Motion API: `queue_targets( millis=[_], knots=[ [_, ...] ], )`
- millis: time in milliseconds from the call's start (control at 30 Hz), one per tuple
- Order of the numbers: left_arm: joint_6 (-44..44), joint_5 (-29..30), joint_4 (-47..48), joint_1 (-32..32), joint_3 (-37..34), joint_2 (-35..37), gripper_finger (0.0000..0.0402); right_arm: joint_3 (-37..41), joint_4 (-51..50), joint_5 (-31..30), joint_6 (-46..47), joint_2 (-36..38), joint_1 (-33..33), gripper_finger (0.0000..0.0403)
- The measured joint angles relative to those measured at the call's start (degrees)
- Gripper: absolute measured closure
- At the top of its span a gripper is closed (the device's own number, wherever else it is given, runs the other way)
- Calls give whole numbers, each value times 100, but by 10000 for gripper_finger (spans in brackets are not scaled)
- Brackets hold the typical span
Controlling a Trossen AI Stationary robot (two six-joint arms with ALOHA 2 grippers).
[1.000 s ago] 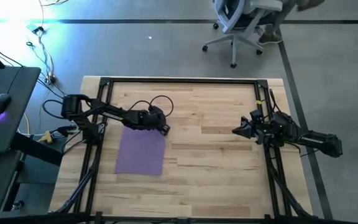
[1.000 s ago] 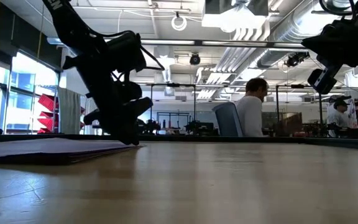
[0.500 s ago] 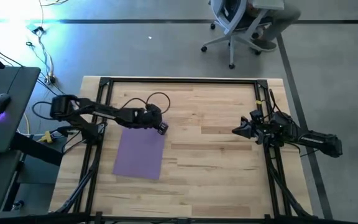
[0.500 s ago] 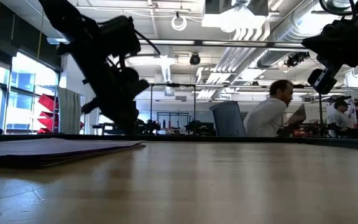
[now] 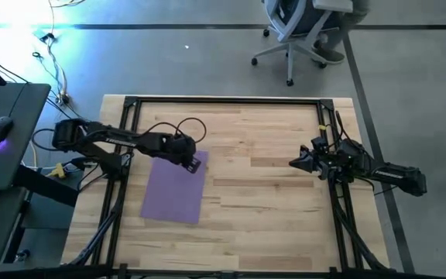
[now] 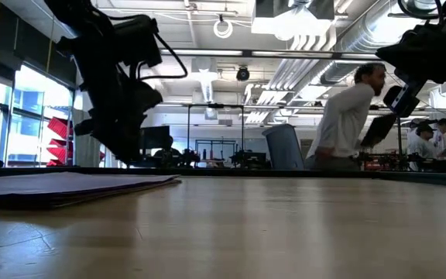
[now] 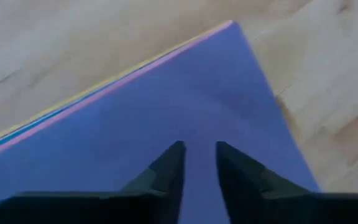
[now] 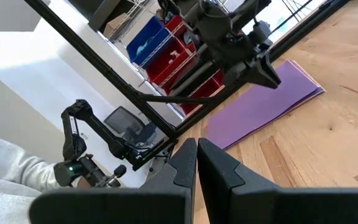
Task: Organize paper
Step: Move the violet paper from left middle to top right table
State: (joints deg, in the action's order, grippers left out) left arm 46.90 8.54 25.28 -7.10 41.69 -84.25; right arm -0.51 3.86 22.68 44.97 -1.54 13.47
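Note:
The paper [image 5: 173,190] is a flat stack on the left half of the table with a purple sheet on top. In the left wrist view the top sheet [image 7: 166,106] fills the lower part of the picture, and thin pink, yellow and blue edges [image 7: 104,87] peek out along one side. My left gripper [image 5: 194,164] hangs open just above the stack's far right corner, pointing steeply down, its fingers [image 7: 176,165] clear of the paper. My right gripper [image 5: 293,163] waits shut and level at the table's right side, far from the stack.
A black frame rail [image 5: 223,101] runs around the table. Bare wood [image 5: 262,194] lies between the stack and the right arm. An office chair [image 5: 293,31] stands beyond the far edge and a desk with a mouse [image 5: 0,128] to the left. A person [image 6: 347,116] walks behind.
My left gripper has risen off the stack's far right corner and drawn back toward the table's left edge, tipping steeper. The stack has shifted a little toward the table's near edge and now lies still.

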Motion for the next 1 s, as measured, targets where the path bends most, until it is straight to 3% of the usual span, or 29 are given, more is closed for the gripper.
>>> queue_targets(
  millis=[167, 333, 467, 700, 900, 1000],
  knots=[
    [-171, 126, -246, -1, 1, -463, 192, 0, 0, 0, 0, 0, -1, 402],
    [-215, 205, -280, 7, 37, -861, 170, 0, 0, 1, 0, 0, 0, 402],
    [-228, 270, -404, 40, 44, -965, 223, 0, 0, 1, -1, 0, -1, 402],
    [-331, 95, -438, 31, 24, -918, 386, 0, 0, 0, -1, 0, 1, 402],
    [-333, 131, -389, 42, 52, -748, 400, 0, 0, 0, 0, 0, -1, 402],
    [-176, 292, 168, 105, 199, -404, 400, 0, 0, 2, -2, 0, -1, 402]
  ],
)
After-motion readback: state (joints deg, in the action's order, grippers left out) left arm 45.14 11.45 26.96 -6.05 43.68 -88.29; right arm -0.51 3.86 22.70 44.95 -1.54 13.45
